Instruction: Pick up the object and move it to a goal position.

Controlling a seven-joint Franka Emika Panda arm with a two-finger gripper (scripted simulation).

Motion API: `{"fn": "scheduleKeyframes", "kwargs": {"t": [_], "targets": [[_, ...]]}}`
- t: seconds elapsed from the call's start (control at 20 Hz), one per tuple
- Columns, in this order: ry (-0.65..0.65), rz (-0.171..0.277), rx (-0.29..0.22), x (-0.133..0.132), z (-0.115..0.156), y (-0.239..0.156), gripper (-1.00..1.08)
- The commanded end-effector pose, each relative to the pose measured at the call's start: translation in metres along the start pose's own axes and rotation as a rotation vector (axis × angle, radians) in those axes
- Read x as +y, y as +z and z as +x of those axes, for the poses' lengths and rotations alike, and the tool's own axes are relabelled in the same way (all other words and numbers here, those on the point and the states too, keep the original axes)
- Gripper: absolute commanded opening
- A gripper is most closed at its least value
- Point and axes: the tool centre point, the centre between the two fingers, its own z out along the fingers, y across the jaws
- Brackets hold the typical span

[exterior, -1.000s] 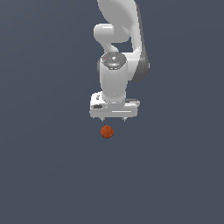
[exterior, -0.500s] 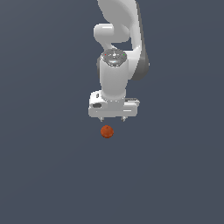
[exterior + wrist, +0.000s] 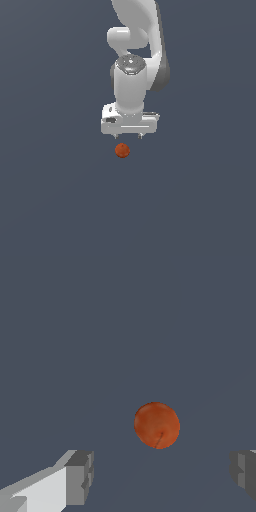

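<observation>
The object, a small orange-red ball (image 3: 122, 150), lies on the flat grey surface in the exterior view, just below the white hand. My gripper (image 3: 128, 136) hangs above it, pointing down, with its short fingertips (image 3: 116, 135) spread apart. In the wrist view the ball (image 3: 157, 425) sits ahead of the open gripper (image 3: 162, 471), between the lines of the two grey pads (image 3: 80, 477), touching neither. Nothing is held.
A plain dark grey surface (image 3: 60, 200) fills both views. The white arm (image 3: 135, 45) rises from the hand toward the top of the exterior view.
The hand has shifted only slightly over the ball. The ball lies where it was and the fingers stay spread.
</observation>
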Motion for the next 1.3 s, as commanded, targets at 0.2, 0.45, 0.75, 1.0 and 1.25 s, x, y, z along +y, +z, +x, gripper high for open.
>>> {"fn": "scheduleKeyframes", "kwargs": {"t": [0.2, 0.45, 0.75, 1.0, 1.25], "targets": [[-0.062, -0.001, -0.002, 0.002, -0.001, 0.004, 1.00], [-0.146, -0.002, -0.005, 0.004, -0.001, 0.009, 1.00], [-0.288, -0.002, -0.010, 0.007, -0.003, 0.017, 1.00], [-0.420, -0.001, -0.013, 0.010, -0.004, 0.024, 1.00], [-0.551, 0.001, -0.017, 0.012, -0.006, 0.032, 1.00]]}}
